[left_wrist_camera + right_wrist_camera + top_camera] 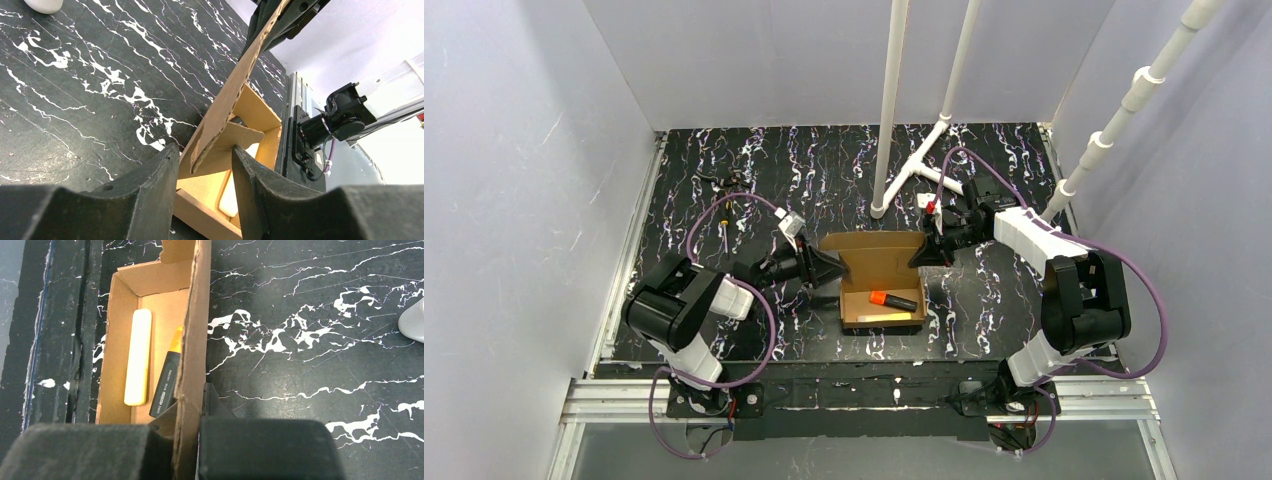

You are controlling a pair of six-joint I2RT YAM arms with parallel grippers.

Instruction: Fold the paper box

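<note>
Arm bases [692, 378] sat nearest us; beyond them the paper box [879, 262] lay open on the surface [754, 180]. At the left wrist, we saw the left claw [205, 152] released, straddling the raised lid's corner. At the right wrist, the right claw [192, 412] clenched the box lid's right edge, beside an orange marker [167, 382] inside.

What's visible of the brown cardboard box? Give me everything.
The plain brown cardboard box is partly folded: an open, unprinted rectangular tray with corrugated cut edges. Its lid flap is tilted up at the far side and a side tab hangs loose. It sits on the black white-veined table between the two arms. Inside lie an orange-and-black marker and a pale yellow stick. The right gripper is shut on the raised lid's right edge. The left gripper is open, straddling the lid's left edge; contact there is unclear.
</note>
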